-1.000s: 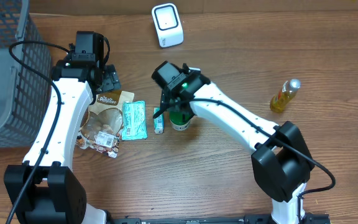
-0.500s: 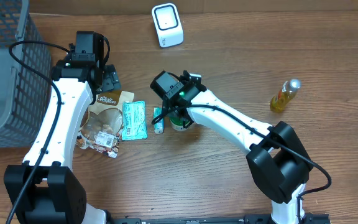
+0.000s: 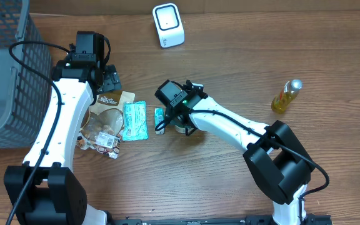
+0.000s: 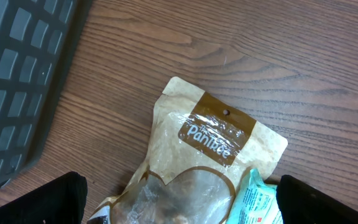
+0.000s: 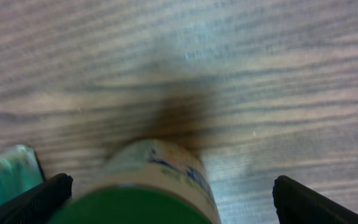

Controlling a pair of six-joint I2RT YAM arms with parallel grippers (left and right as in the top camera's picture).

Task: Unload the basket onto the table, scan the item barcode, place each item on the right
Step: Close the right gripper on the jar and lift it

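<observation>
Jaws apart on left gripper (image 4: 180,206) and right gripper (image 5: 174,202); "Pantree" on brown pouch (image 4: 211,148).

Brown wood-grain table (image 3: 330,162) fills nearly the whole overhead view, grain running left to right, surface matte with faint scratches. A paler tan strip (image 3: 261,5) runs along the far edge; wall or other surface, cannot tell. Dark rail (image 3: 199,220) along the near edge. Grey grid-walled basket (image 3: 5,75) sits at far left, cropped by the frame. Light even, from above, soft short shadows on the wood. No floor or windows in view.
</observation>
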